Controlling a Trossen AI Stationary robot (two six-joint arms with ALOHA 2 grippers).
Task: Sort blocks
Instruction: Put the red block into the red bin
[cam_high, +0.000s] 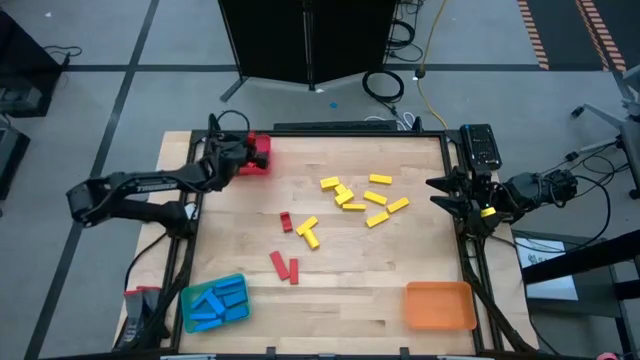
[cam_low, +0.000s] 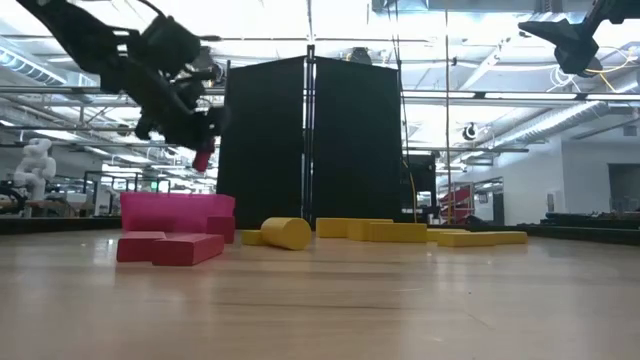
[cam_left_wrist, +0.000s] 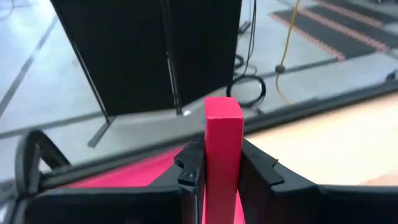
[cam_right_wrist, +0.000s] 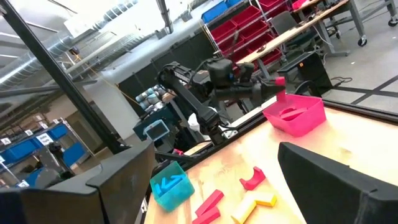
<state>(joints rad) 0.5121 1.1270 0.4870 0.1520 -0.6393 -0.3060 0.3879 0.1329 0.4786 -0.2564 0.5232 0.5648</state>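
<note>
My left gripper (cam_high: 243, 158) is at the table's far left, shut on a red block (cam_left_wrist: 222, 134), just above the pink-red tray (cam_high: 264, 150), which holds red pieces. Three red blocks (cam_high: 284, 264) lie flat on the wood left of the middle. Several yellow blocks (cam_high: 358, 200) are scattered right of the middle. Blue blocks fill the blue tray (cam_high: 214, 303) at the near left. My right gripper (cam_high: 448, 192) waits open and raised at the table's right edge. My left gripper pinches the red block by its two long sides (cam_left_wrist: 211, 177) between its two fingers (cam_left_wrist: 191, 168). The fingers lie across the block, whose ends stick out above and below them. They come from the table's left, slanting down. The block is lifted clear over the tray (cam_low: 175, 210).
An orange tray (cam_high: 440, 305) stands at the near right corner. A black panel (cam_high: 305, 40) stands behind the far edge. Bare wood lies between the red blocks and the near edge.
</note>
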